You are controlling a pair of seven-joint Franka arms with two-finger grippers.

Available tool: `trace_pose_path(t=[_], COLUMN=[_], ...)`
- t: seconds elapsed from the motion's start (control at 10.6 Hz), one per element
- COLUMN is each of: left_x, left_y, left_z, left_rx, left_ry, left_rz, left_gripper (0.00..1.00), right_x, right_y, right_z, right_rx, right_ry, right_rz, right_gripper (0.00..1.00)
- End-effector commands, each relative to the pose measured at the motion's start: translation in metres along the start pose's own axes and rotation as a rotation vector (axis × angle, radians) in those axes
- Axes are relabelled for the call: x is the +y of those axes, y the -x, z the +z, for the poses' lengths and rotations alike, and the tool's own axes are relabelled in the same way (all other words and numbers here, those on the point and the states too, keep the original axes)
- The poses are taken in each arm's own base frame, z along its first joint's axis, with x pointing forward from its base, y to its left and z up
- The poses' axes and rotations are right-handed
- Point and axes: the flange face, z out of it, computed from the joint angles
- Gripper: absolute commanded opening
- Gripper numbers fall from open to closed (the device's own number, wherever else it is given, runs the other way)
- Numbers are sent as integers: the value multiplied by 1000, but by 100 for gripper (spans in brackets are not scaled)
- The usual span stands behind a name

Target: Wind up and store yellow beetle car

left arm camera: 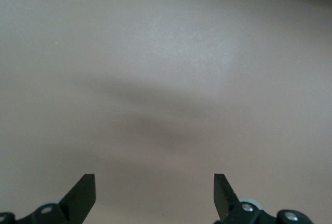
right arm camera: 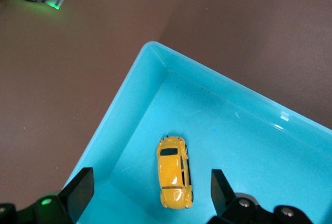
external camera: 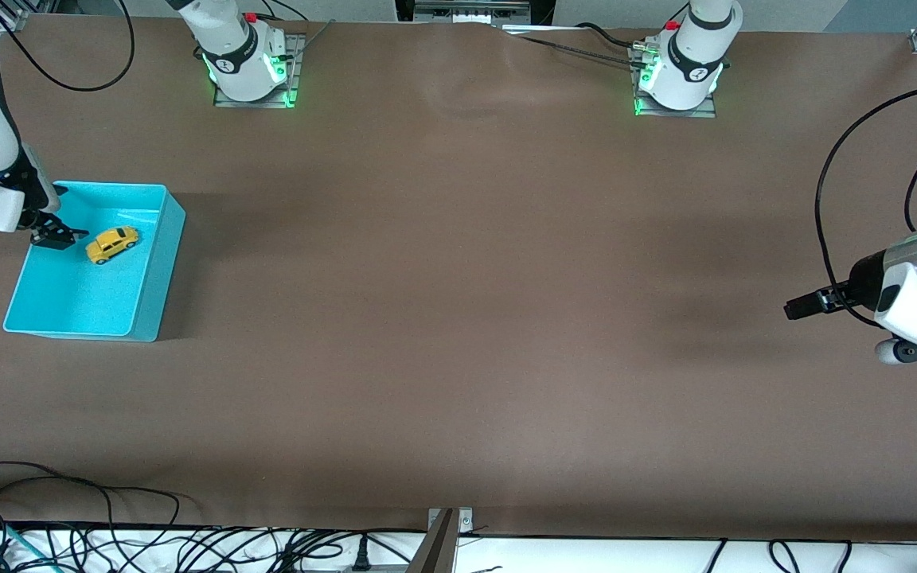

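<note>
The yellow beetle car rests on its wheels on the floor of the cyan bin, at the right arm's end of the table. In the right wrist view the car lies below and between my fingers, untouched. My right gripper is open and empty, over the bin beside the car; it also shows in the right wrist view. My left gripper is open and empty above bare table at the left arm's end; the left wrist view shows only table below it.
The brown table spreads between the arms. The arm bases stand along its farthest edge. Cables lie along the nearest edge.
</note>
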Motion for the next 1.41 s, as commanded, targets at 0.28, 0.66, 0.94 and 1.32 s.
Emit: trace_pose_path(t=[0.28,0.66,0.94,1.32], left_x=[0,0,0,0], left_y=[1,0,0,0], left_z=[-8,-5,-4,-4], left_rx=[13,11,8,6], left_ry=[-17,-19,-19,-20], left_rz=[19,22,24,26], left_gripper=[100,100,100,100], right_x=[12,55,70,75], right_y=[-45,-119,-153,-202], right_z=[-72,-118,-142,-193], right_rx=[-98,-92,0,148], right_ry=[85,211,291,366], right_rz=[307,838,1170,1656], right_gripper=[100,100,100,100])
